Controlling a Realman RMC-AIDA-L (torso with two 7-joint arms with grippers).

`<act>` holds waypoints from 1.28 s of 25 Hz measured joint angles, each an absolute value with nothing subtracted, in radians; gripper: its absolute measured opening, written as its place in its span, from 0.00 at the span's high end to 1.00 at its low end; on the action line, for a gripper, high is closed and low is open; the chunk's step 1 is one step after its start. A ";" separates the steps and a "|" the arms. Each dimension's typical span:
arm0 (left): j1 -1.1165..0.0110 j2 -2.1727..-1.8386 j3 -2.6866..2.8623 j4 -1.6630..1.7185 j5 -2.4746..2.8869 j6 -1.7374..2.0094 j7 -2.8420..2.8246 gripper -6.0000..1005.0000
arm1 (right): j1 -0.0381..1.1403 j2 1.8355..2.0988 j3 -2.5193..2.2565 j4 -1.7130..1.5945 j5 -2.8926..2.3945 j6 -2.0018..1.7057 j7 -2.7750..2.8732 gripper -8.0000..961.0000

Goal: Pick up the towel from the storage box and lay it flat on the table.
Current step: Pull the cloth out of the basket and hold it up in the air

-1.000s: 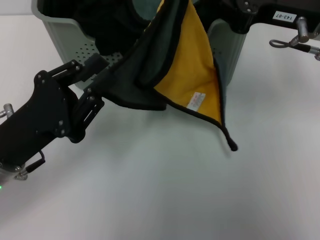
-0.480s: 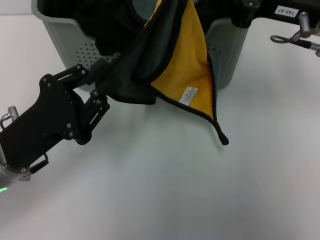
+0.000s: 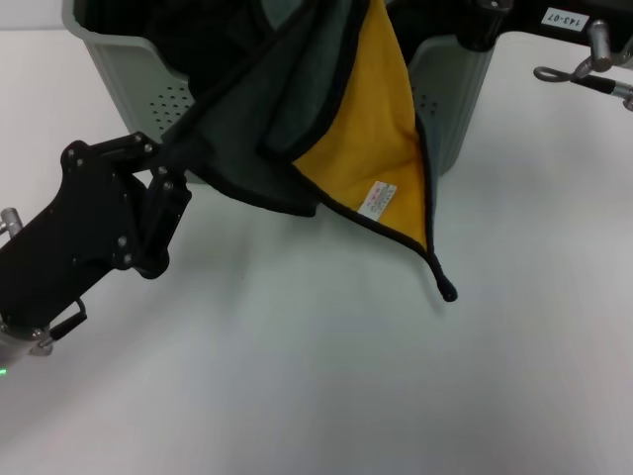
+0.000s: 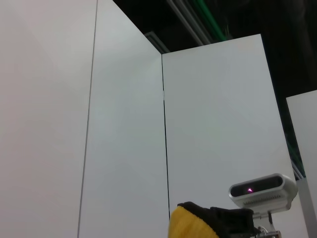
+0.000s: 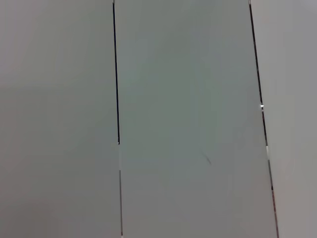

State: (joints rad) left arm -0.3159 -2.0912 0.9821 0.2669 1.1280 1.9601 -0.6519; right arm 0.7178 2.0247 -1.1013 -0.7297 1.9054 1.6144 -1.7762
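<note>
The bench (image 3: 326, 376) is lit evenly and brightly from overhead. Only a soft, faint shadow is cast beneath the towel (image 3: 326, 129), beside the left claw (image 3: 163, 188). Slight softness is seen throughout; no glare is noted.

The white table (image 3: 346, 396) carries the storage box (image 3: 129, 79).

Towel (image 3: 326, 129): dark green face, yellow-orange face, black trim, white label. Box (image 3: 450, 94): pale sage-green, perforated. Tabletop (image 3: 396, 386): plain white.
</note>
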 joint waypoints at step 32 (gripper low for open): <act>-0.346 -2.090 1.210 0.538 0.755 2.036 -0.846 0.98 | 0.668 2.028 -1.463 -0.528 1.947 1.460 -1.934 0.85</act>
